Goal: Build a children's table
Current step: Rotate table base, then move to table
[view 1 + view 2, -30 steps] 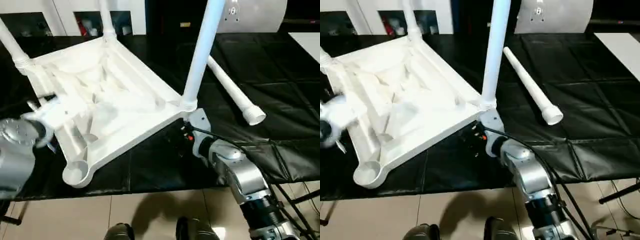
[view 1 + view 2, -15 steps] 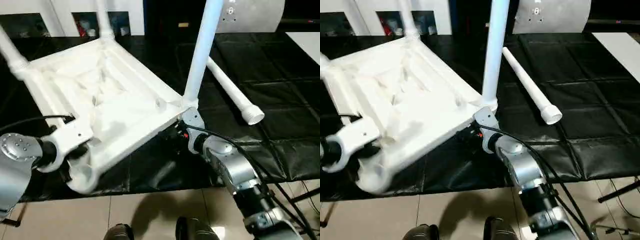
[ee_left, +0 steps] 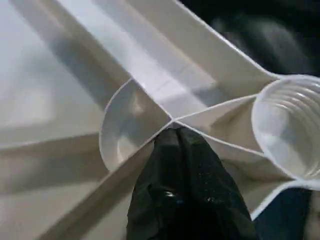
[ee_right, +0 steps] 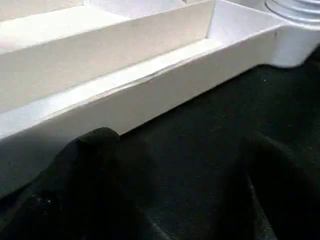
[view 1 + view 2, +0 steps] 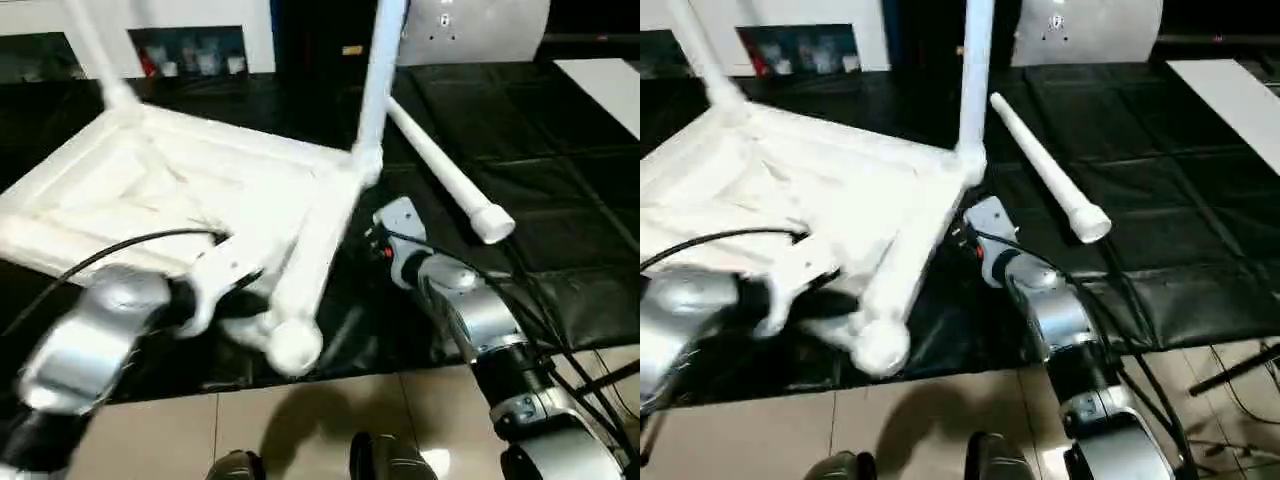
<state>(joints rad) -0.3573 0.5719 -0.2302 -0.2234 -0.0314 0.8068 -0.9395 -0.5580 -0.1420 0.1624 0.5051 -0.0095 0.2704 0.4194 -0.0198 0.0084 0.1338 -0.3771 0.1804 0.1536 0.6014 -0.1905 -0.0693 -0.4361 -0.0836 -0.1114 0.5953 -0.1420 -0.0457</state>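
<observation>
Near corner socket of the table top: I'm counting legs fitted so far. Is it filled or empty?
Empty. The near corner socket is an open ribbed cup with no leg in it; the spare leg lies loose on the black mat.

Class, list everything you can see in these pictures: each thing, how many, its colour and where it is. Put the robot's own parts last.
Table top: one, white, ribbed underside up, on the black cloth.
Fitted legs: two visible, white, rising from its far corners.
Loose leg: one, white, lying on the cloth to the right.
Empty socket: one, white, at the near corner.
Black cloth: one, covering the work surface.
Left tool: black, shut on a rib by the empty socket.
Right tool: black, open, over the cloth beside the table top's edge.
</observation>
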